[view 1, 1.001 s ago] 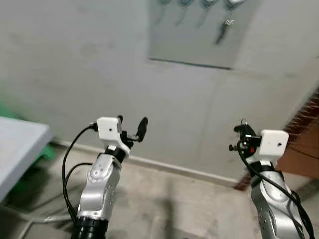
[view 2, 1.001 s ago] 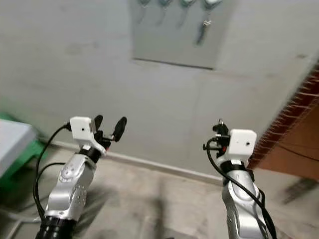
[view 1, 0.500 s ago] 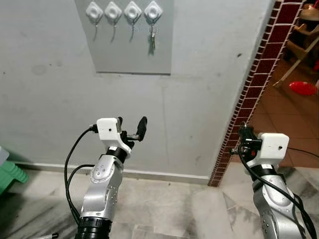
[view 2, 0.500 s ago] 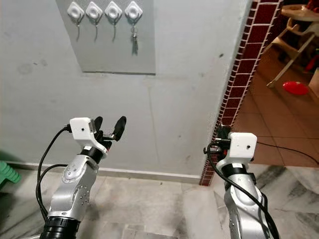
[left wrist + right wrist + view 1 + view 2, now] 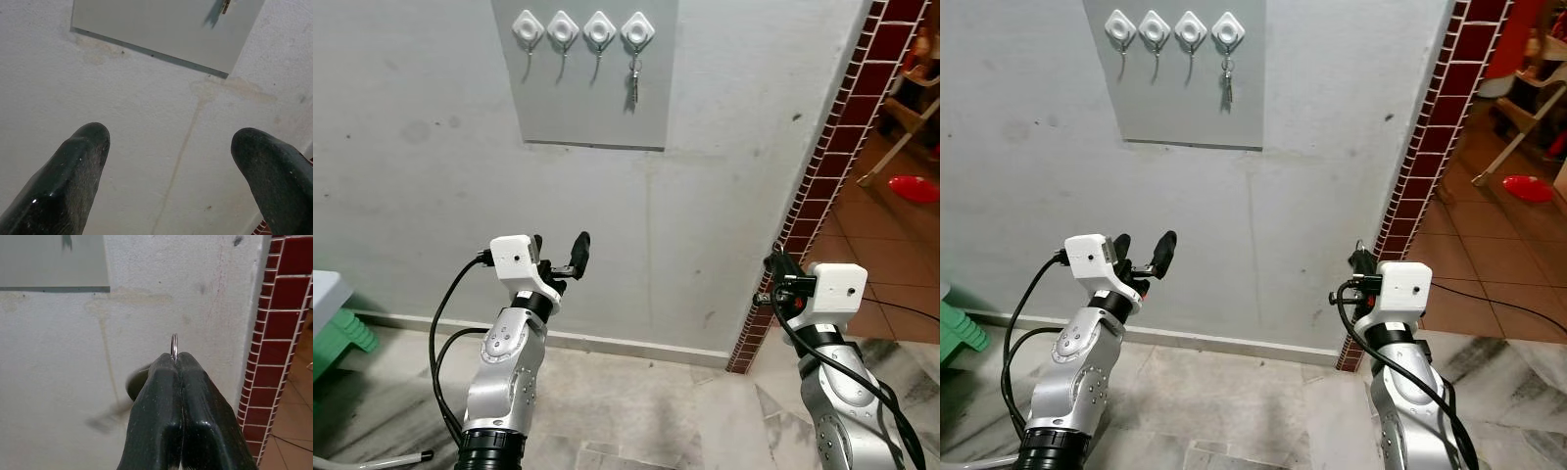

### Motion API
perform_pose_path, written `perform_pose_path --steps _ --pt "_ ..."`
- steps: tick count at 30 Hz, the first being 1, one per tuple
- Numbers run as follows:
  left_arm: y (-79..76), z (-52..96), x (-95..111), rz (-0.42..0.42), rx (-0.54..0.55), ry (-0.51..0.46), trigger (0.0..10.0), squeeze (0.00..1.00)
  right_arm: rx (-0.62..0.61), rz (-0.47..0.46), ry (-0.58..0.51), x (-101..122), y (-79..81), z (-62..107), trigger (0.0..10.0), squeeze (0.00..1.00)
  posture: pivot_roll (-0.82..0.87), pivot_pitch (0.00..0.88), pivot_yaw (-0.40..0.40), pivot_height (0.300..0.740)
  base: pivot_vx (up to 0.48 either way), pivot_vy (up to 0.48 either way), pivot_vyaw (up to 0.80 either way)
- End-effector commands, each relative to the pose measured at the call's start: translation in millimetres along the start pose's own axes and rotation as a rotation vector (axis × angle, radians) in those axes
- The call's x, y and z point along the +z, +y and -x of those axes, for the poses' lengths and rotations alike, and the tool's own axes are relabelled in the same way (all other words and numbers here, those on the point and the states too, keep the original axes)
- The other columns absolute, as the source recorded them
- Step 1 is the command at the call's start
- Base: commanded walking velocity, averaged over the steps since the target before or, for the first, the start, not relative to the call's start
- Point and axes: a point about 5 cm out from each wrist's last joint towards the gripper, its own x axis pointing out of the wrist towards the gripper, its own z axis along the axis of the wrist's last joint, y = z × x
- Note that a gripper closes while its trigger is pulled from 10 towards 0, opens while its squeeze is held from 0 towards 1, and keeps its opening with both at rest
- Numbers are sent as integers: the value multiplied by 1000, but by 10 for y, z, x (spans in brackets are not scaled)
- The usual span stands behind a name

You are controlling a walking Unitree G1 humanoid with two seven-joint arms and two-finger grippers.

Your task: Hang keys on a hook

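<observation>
**Wall and hook panel closer to centre, key ring held in our right gripper**

Wall (image 5: 431,196) of grey plaster faces us, with a red brick edge (image 5: 822,186) on our right and tiled floor beyond it. Compared with half a second ago the whole view has swung a little: the grey panel (image 5: 597,98) now sits further right and slightly lower in the picture, which is our camera moving, not the panel.

On the panel we see four white hooks (image 5: 582,27) in a row. One set of keys (image 5: 632,83) already hangs from the rightmost hook, as it did before.

Our left gripper (image 5: 560,259) is raised in front of the wall, jaws spread wide apart and holding nothing. Our right gripper (image 5: 177,363) is raised near the brick edge, jaws pressed together on a thin metal key ring (image 5: 173,346), whose top pokes out above the fingertips. Both arms keep much the same pose as earlier, well below the panel.
</observation>
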Motion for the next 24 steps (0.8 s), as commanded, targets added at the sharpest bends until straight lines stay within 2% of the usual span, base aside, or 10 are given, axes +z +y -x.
perform_pose_path --steps 1,17,24 --pt "1 -4 -2 2 2 9 10000 0 12 -1 -30 66 17 -17 10000 0 -107 47 27 740 0 480 0" --pt "15 7 -9 -2 14 13 10000 0 19 -3 -27 60 27 -15 10000 0 -103 50 24 740 0 449 0" --pt "21 13 -3 -15 16 13 10000 0 19 -4 -25 57 30 -6 10000 0 -103 53 25 740 0 0 0"
